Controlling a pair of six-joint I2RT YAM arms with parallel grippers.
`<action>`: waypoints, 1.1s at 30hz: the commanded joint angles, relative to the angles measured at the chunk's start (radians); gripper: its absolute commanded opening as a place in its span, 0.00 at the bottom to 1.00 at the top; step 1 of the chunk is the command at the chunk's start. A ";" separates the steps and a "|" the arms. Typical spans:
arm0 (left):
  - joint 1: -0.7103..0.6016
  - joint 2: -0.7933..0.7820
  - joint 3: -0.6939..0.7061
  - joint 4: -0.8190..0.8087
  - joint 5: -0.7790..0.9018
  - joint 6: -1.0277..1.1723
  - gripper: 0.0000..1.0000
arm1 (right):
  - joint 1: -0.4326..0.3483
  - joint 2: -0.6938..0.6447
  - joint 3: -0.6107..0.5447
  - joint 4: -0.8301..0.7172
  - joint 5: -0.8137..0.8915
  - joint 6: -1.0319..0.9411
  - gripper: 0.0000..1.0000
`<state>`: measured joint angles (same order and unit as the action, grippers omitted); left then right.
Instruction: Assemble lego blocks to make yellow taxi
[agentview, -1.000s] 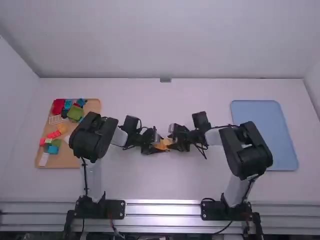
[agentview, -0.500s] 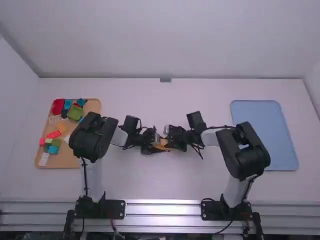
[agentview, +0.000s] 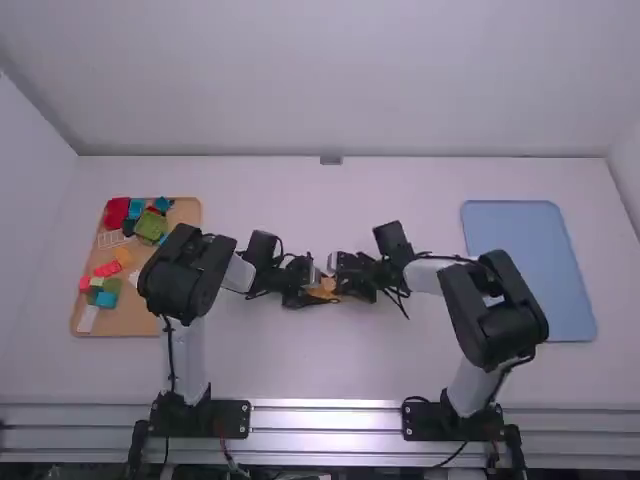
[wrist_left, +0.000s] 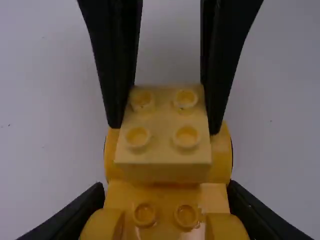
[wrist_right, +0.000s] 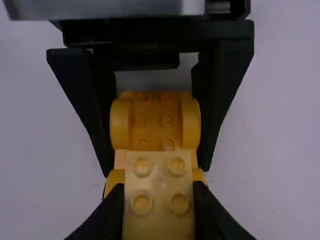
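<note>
Over the past second my right gripper (wrist_left: 164, 129) has turned slightly. Its jaws are closed on a pale yellow, four-stud plastic block (wrist_left: 161, 150); the left gripper (wrist_right: 156, 171) has its jaws clamped around the orange-yellow wheeled base (wrist_right: 155, 131), mid-worktop (agentview: 330, 370). The block lies over the base, so I'd judge alignment and pressing come next; I can't tell if it's seated.

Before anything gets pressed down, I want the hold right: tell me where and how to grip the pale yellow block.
Best pinched by its two flat, parallel side walls, I'd say, as the right claw has the pale yellow block, coming from the right arm's end: the left claw grips the yellow base from the opposite end.
</note>
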<state>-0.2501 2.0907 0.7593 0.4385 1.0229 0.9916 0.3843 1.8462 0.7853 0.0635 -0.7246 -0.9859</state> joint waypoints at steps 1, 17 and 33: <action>-0.005 0.026 -0.016 -0.020 -0.045 -0.019 0.40 | 0.002 -0.021 -0.001 -0.010 0.046 -0.014 0.24; -0.004 0.026 -0.018 -0.023 -0.045 -0.019 0.40 | -0.002 -0.031 0.002 0.096 -0.079 0.059 0.58; -0.004 0.026 -0.017 -0.020 -0.045 -0.019 0.37 | -0.021 -0.043 0.001 -0.045 -0.007 0.058 0.00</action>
<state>-0.2523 2.0907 0.7589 0.4385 1.0210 0.9913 0.3515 1.7679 0.7841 0.0235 -0.7734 -0.9466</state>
